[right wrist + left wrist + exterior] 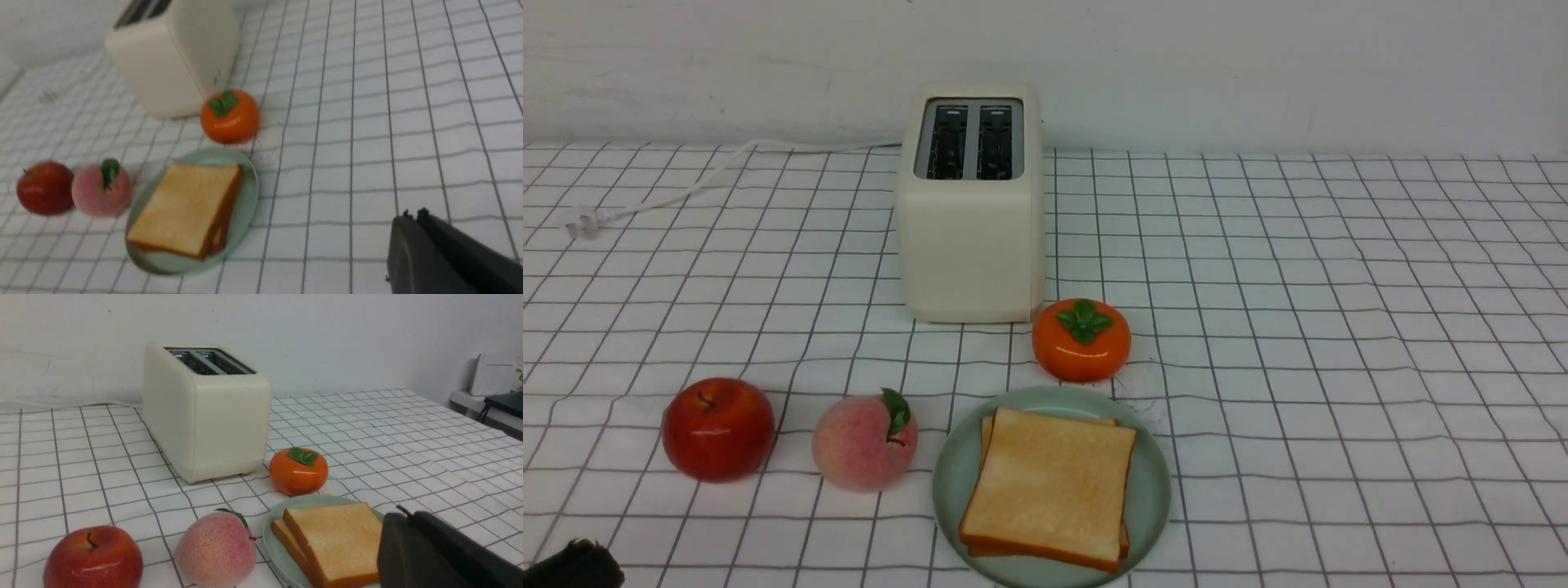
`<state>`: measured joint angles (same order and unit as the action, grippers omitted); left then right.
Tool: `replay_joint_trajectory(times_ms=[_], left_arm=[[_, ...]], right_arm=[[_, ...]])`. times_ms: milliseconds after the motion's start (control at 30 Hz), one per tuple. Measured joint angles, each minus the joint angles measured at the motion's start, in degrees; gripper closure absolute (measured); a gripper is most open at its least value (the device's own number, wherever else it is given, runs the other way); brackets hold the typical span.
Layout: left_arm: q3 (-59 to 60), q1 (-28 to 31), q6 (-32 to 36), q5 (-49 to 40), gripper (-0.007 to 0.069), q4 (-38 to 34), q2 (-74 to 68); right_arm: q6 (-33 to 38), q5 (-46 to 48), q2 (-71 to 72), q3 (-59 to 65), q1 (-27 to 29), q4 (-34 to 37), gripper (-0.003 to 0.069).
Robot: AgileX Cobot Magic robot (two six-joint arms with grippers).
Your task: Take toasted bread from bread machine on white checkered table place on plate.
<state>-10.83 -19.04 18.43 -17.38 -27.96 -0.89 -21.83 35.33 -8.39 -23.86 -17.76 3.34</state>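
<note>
Two slices of toasted bread (1049,486) lie stacked on the mint-green plate (1152,490) near the front of the white checkered table (1339,327). They also show as toasted bread (335,535) on the plate (273,543) and toasted bread (186,208) on the plate (247,204). The bread machine (970,220) stands behind, both slots dark and bare. My left gripper (408,514) is shut on nothing, raised to the left of the plate. My right gripper (412,214) is shut on nothing above bare cloth to the plate's right.
An orange persimmon (1081,340) sits between the toaster and the plate. A peach (866,441) and a red apple (717,428) lie left of the plate. The toaster's white cord and plug (584,222) trail to the back left.
</note>
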Motion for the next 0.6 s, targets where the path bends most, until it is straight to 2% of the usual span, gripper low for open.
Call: replay_joint_trajectory(times_ms=[33, 67, 233, 467, 600], left_arm=[[0.1, 0.0, 0.0, 0.0, 0.0637, 0.0, 0.0], [1.0, 0.0, 0.0, 0.0, 0.0637, 0.0, 0.0], [2.0, 0.0, 0.0, -0.1, 0.0637, 0.0, 0.0], [2.2, 0.0, 0.0, -0.4, 0.0637, 0.0, 0.0], [2.2, 0.0, 0.0, -0.4, 0.0637, 0.0, 0.0]], right_arm=[[-0.1, -0.7, 0.0, 0.4, 0.0, -0.1, 0.0655], [-0.6, -6.9, 0.0, 3.7, 0.0, -0.4, 0.0652], [-1.1, -15.9, 0.0, 10.7, 0.0, -0.6, 0.0646], [-1.1, -16.6, 0.0, 17.4, 0.0, -1.1, 0.0643], [-0.7, -16.3, 0.8, 19.5, 0.9, -5.5, 0.065]])
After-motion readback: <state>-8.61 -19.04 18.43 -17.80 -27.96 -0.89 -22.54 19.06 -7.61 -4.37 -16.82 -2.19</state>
